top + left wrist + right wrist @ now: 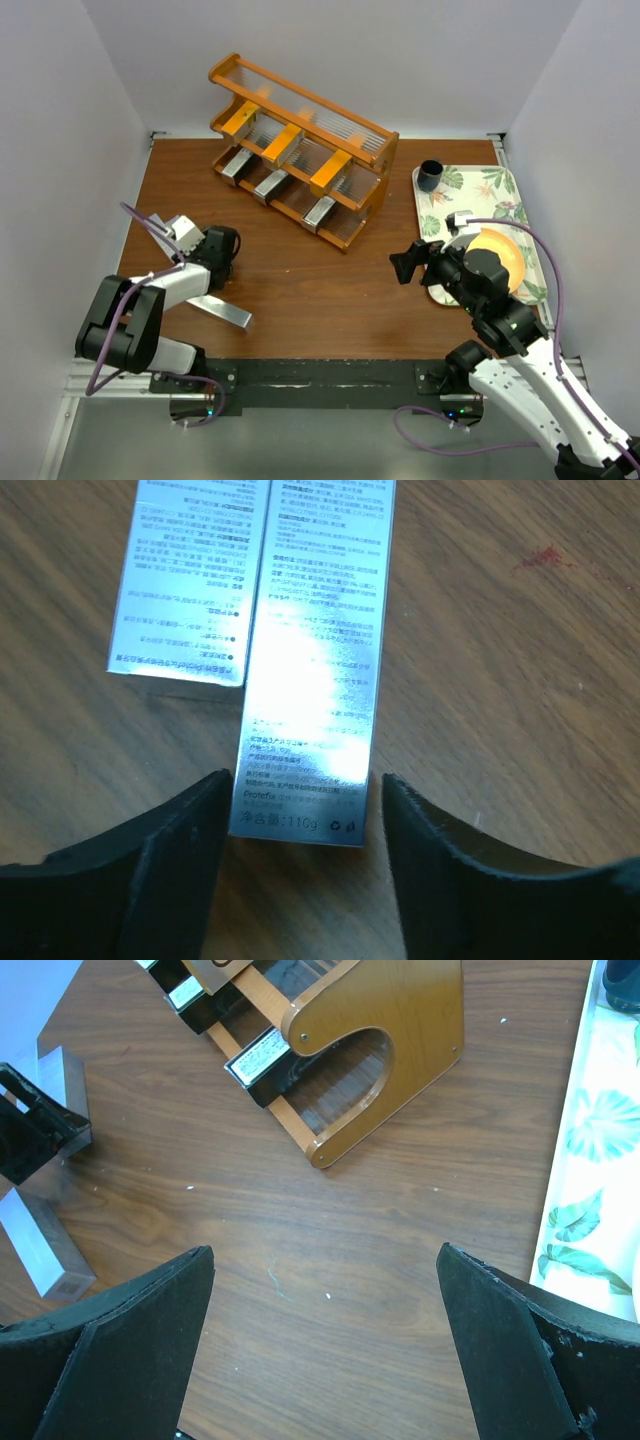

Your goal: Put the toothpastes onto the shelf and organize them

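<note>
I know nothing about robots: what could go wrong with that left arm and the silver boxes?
The left fingers stand open around the end of one silver carton, and a second silver carton lies right beside it, so closing might nudge or pinch that neighbour. Gripped only at its end, the long shiny carton may also droop or slip on the way to the shelf.

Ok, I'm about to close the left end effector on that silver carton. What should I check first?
1. Left end effector open, straddling the carton's end: ok.
2. Target silver carton flat on the table: ok.
3. Neighbouring silver carton clear of the fingers: ok, though it lies against the target.
4. Grip near the carton's middle: not ok, only its end.
5. Shelf has room: top tier looks empty, ok.
6. Right end effector open, empty, apart: ok.
</note>
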Controlling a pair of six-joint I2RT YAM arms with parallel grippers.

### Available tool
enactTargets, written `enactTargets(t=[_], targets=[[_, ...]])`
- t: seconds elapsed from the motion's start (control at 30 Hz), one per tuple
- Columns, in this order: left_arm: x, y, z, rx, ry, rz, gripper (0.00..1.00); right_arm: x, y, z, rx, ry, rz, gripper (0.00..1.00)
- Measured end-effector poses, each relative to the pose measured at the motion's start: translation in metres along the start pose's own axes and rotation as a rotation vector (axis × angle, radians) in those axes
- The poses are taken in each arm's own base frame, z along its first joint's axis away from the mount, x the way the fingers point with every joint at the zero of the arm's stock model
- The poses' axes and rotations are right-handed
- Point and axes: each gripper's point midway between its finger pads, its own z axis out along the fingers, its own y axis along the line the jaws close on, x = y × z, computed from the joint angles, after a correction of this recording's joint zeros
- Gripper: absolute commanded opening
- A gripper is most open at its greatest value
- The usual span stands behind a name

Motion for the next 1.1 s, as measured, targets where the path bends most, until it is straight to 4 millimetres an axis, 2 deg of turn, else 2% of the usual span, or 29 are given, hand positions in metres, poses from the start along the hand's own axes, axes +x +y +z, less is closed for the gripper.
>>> enactTargets(t=[0.17, 0.27, 0.43, 0.63, 0.83, 1.1], targets=[[0.0, -0.005, 0.001, 0.007, 0.004, 0.001, 0.4, 0.0, 0.0, 0.0, 0.001, 0.001, 0.0, 0.98], [-0.001, -0.007, 0.001, 0.016, 0.008, 0.016, 0.3, 0.001, 0.0, 0.001, 0.001, 0.002, 0.0, 0.98], [-0.004, -0.01, -0.003, 0.028, 0.025, 0.047, 0.23, 0.001, 0.0, 0.002, 0.001, 0.002, 0.0, 0.98], [-0.017, -0.008, -0.019, 0.06, 0.038, 0.089, 0.15, 0.001, 0.0, 0.002, 0.001, 0.002, -0.001, 0.98], [-0.055, -0.019, -0.042, 0.123, -0.006, 0.111, 0.07, 0.001, 0.0, 0.002, 0.001, 0.001, -0.001, 0.98], [-0.116, -0.031, -0.08, 0.223, -0.105, 0.148, 0.03, 0.001, 0.0, 0.002, 0.001, 0.002, -0.001, 0.98]])
